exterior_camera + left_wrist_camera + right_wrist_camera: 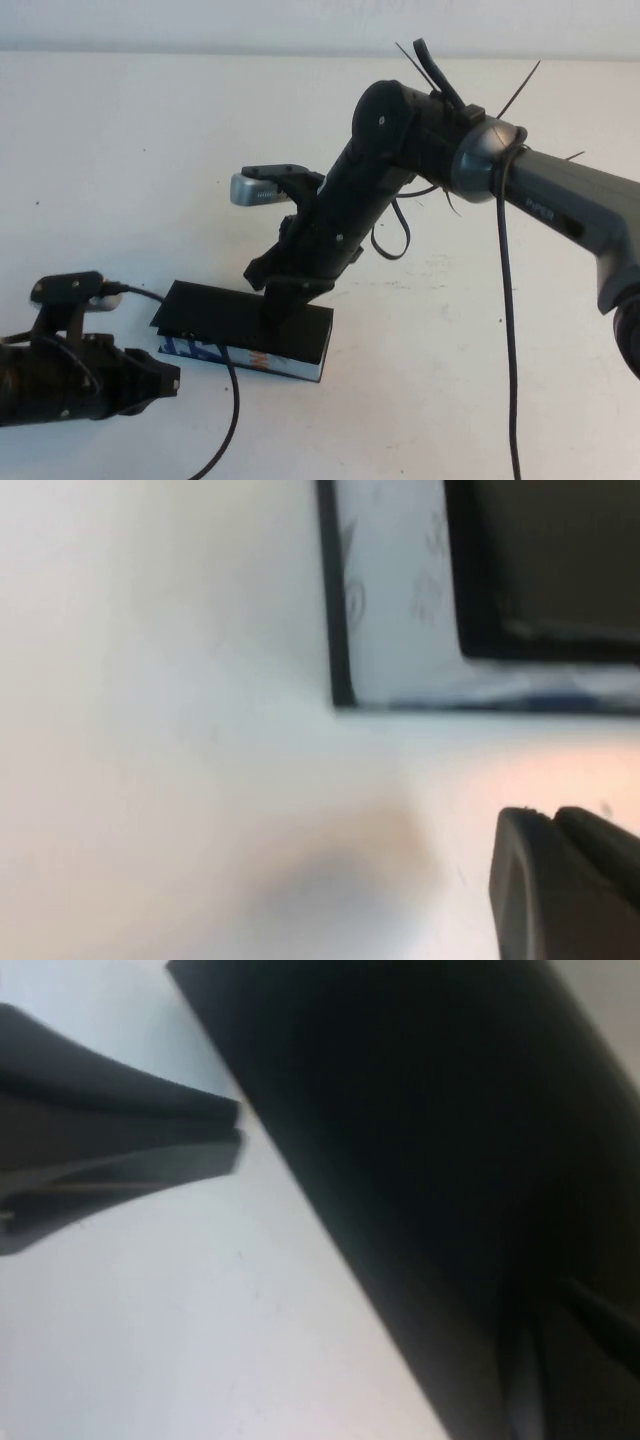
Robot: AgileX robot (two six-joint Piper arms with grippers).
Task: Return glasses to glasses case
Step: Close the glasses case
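The glasses case (215,312) lies at the front middle of the table with its flat black lid down and its white printed front edge toward me. The glasses are hidden. My right gripper (284,305) reaches down from the right and rests its tip on the lid, fingers together and holding nothing. My left gripper (168,380) is shut and empty, low over the table just in front of the case's left front corner. The left wrist view shows that corner of the case (400,610) and my left gripper (550,818). The right wrist view shows the black lid (400,1110) and some of the white table.
A black cable (232,400) runs from the left wrist camera across the case's front edge and off the table's near side. The right arm's cable (505,330) hangs at the right. The white table (120,150) is bare behind and to the left.
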